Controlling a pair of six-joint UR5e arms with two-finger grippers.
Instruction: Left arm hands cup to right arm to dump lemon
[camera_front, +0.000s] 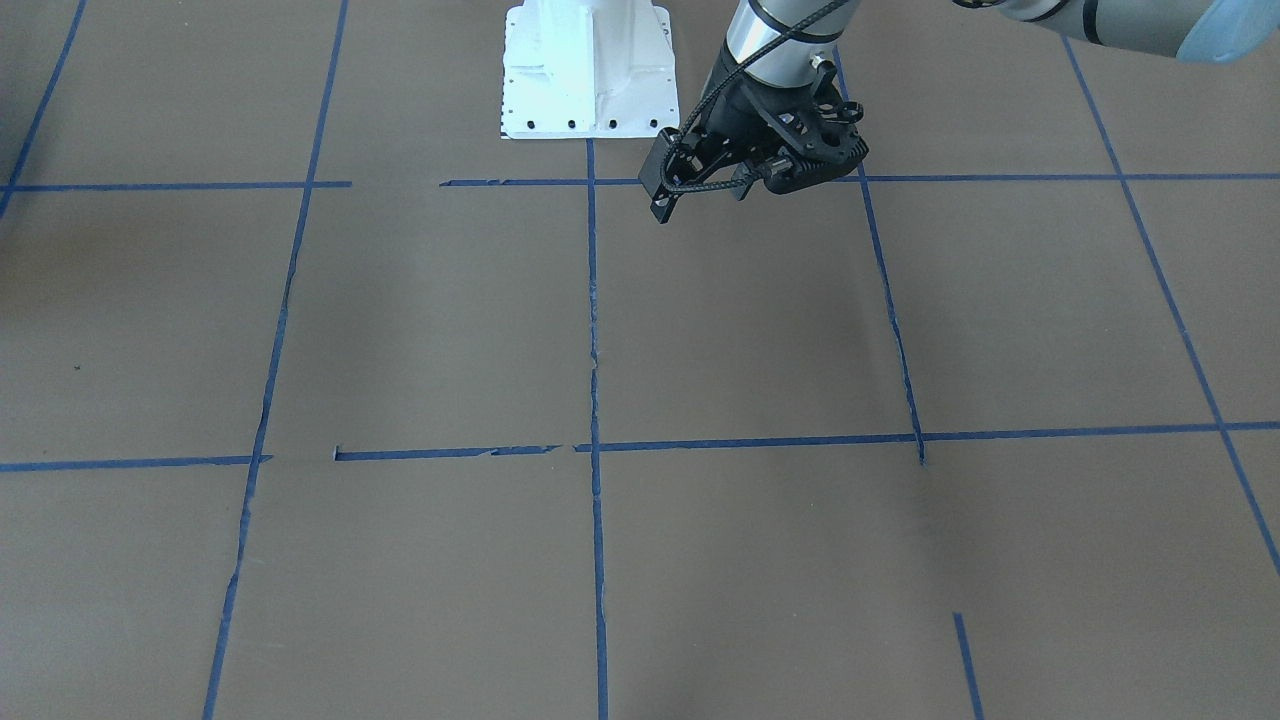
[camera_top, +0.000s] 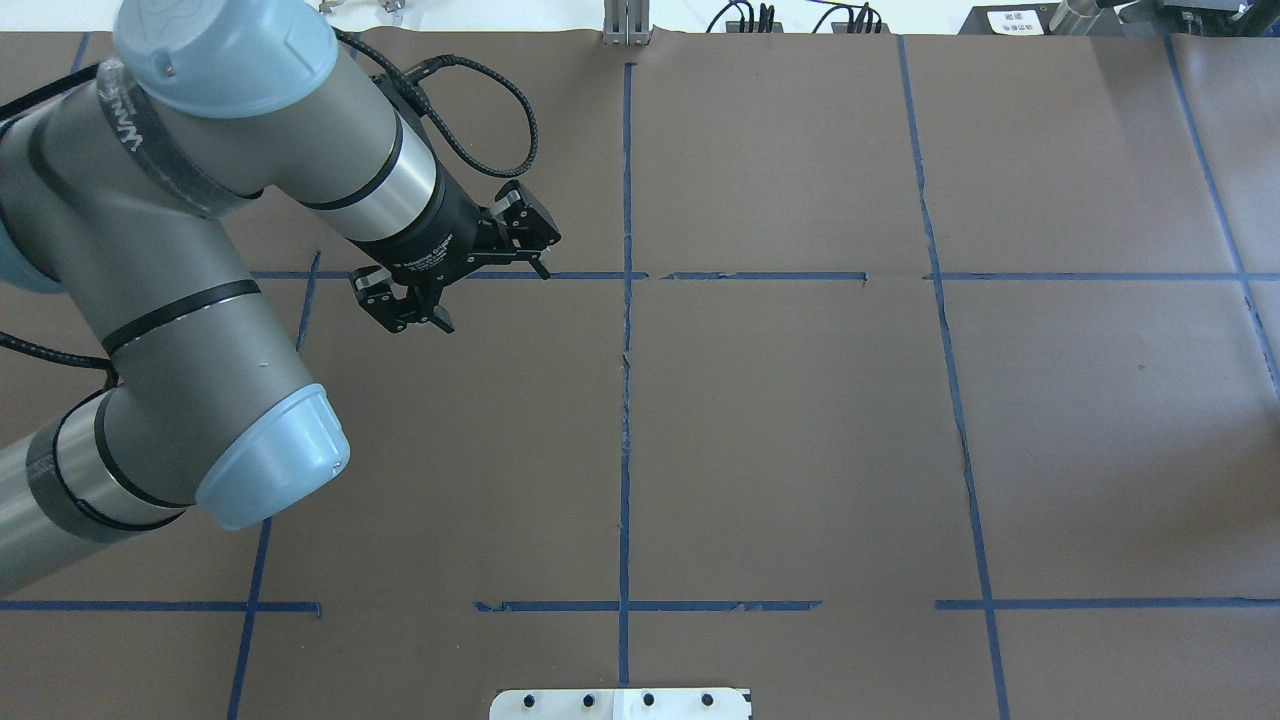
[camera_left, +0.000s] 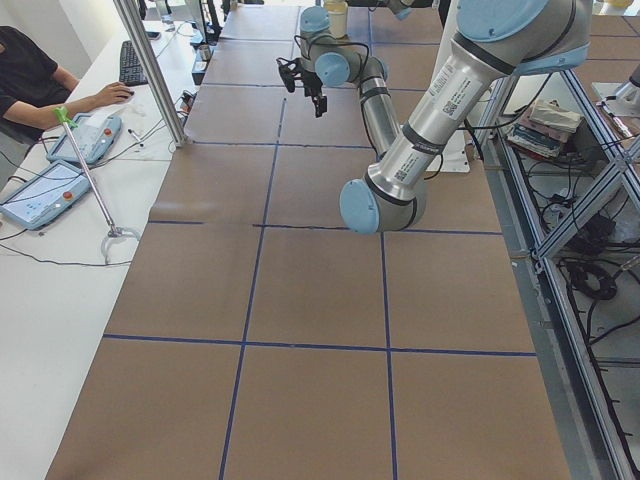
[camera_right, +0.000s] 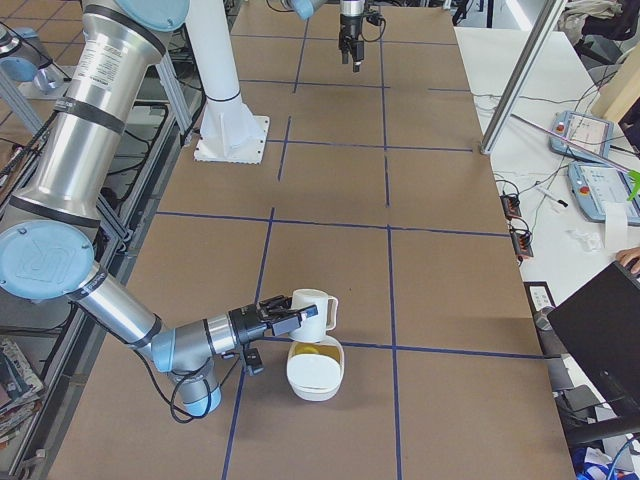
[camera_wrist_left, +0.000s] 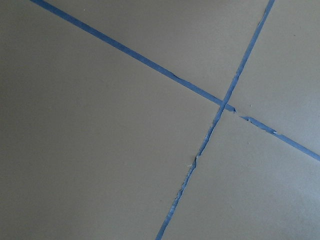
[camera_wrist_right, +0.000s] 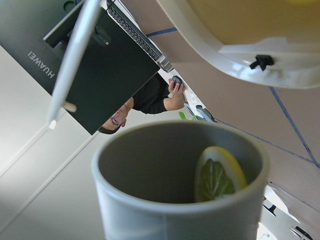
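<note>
Over our brown paper table (camera_top: 800, 450), the thick grey left arm (camera_top: 170, 330) is hanging, its black left claw (camera_top: 495, 297) wide and empty. The silver right arm (camera_right: 95, 130) is reaching over a round white bowl (camera_right: 315, 392) to a tipped white mug (camera_right: 318, 305); its right claw (camera_right: 290, 322) is gripping the mug. A yellow lemon slice (camera_wrist_right: 220, 175) is sitting inside the mug.

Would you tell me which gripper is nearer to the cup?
Right. The right gripper is right against the cup; the left gripper hangs far away, toward the other end of the table.

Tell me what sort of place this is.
Probably a robotics lab workcell: left arm and right arm over a brown table taped in a blue grid, teach pendants beside a person.
</note>
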